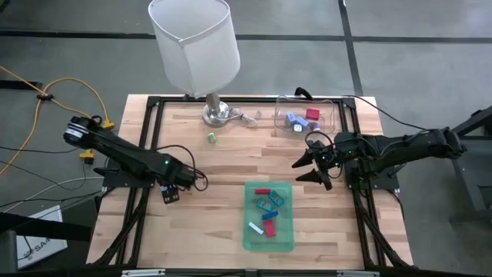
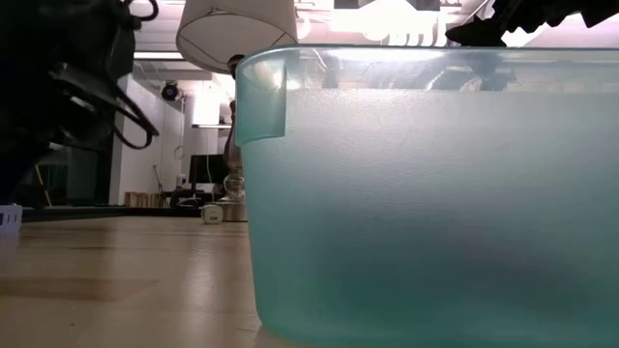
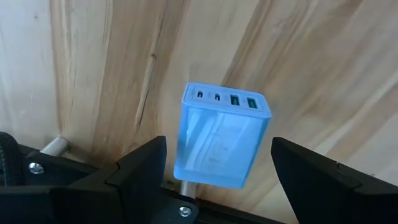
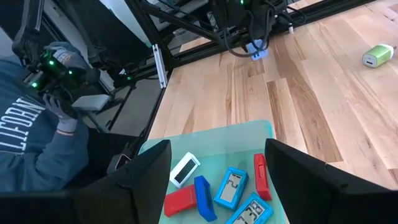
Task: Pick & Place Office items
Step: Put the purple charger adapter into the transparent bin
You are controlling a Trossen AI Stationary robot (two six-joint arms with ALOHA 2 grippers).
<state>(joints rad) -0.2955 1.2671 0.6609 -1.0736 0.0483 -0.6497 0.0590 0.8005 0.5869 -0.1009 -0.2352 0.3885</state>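
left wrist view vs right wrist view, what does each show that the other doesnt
Only the left wrist view shows the blue charger's four ports, close between the open left gripper's fingers.

Only the right wrist view shows the green tray with red, blue and white items, a green piece lying apart on the table, and a person holding a device.

Both show the wooden table and the blue charger, far off in the right wrist view.

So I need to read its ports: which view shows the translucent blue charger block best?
The left wrist view: the translucent blue charger block fills the frame between the left gripper's open fingers, port face showing. The high view and right wrist view show a speck; the low view shows only a bit of it at the left edge.
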